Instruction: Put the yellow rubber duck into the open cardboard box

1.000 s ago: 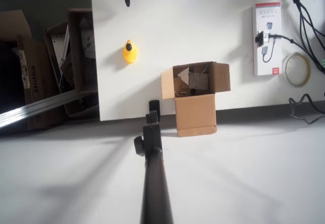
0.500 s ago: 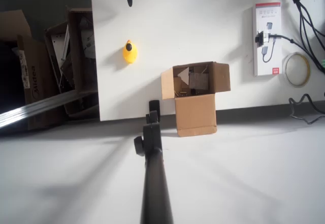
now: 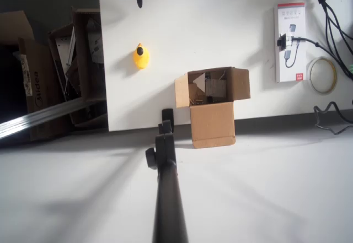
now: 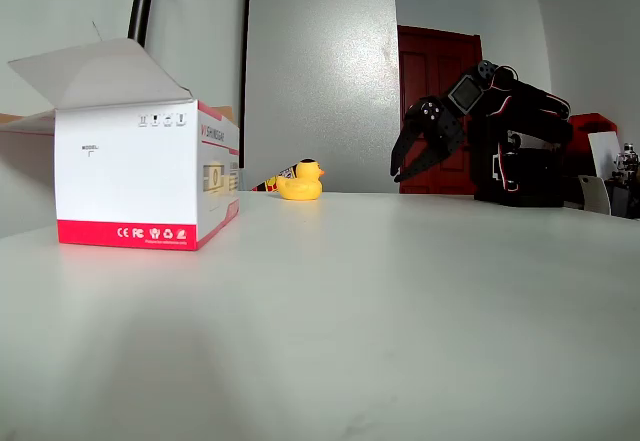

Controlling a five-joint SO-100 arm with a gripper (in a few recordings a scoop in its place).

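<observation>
The yellow rubber duck point(image 3: 141, 56) sits on the white table, left of and a little beyond the open cardboard box point(image 3: 212, 97) in the overhead view. The box stands near the table's front edge with its flaps spread and scraps inside. My gripper point(image 3: 138, 0) hangs at the top edge, well apart from the duck, and shows as one dark point. In the fixed view the duck point(image 4: 300, 181) sits far back on the table. There my gripper point(image 4: 399, 174) points down to its right with the fingertips together and nothing held.
A white carton with a red stripe point(image 3: 290, 42) lies at the right in the overhead view point(image 4: 140, 176). Beside it are a tape roll point(image 3: 322, 75) and cables point(image 3: 331, 11). Darker cardboard boxes point(image 3: 71, 72) stand off the table's left edge. A black pole point(image 3: 165, 188) reaches in from below.
</observation>
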